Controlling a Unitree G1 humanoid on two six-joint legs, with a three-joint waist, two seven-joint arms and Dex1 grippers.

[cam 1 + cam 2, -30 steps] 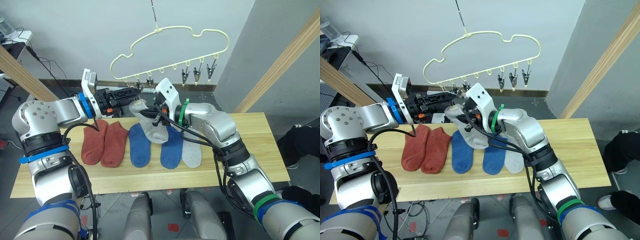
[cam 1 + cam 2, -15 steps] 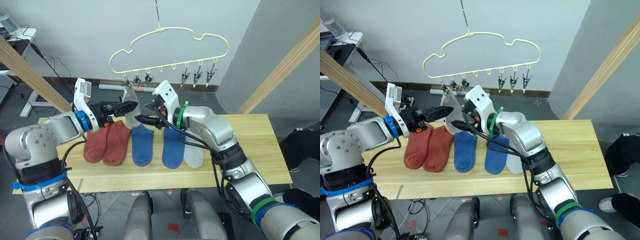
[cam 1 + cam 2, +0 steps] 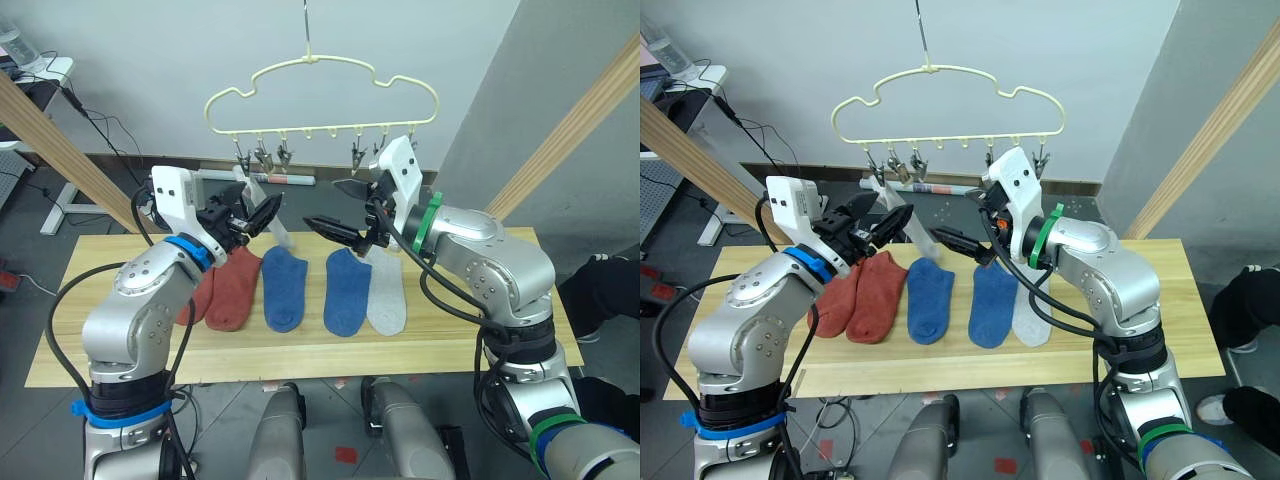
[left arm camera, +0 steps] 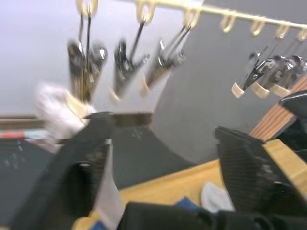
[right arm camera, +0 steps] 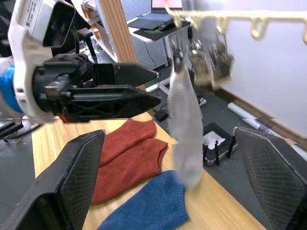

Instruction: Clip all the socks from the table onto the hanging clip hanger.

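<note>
Five socks lie in a row on your table [image 3: 480, 345]: two rust-red [image 3: 232, 290], two blue [image 3: 283, 290], one grey [image 3: 387, 292]. Clip hanger [image 3: 320, 95] holds the sixth, a hanging grey sock [image 5: 186, 139]. Left gripper [image 3: 255, 213] and right gripper [image 3: 335, 208] both have jaws apart, empty.

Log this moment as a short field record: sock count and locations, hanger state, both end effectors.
socks on table: five on the table, namely two rust-red socks, two blue socks, one grey sock
sock on hanger: one light grey sock hanging from a clip
clip hanger: clip hanger hangs by its hook; the other clips look empty
left end effector: left end effector open, beside the hanging sock, holding nothing
right end effector: right end effector open, holding nothing
task status: one clipped, five to go
</note>
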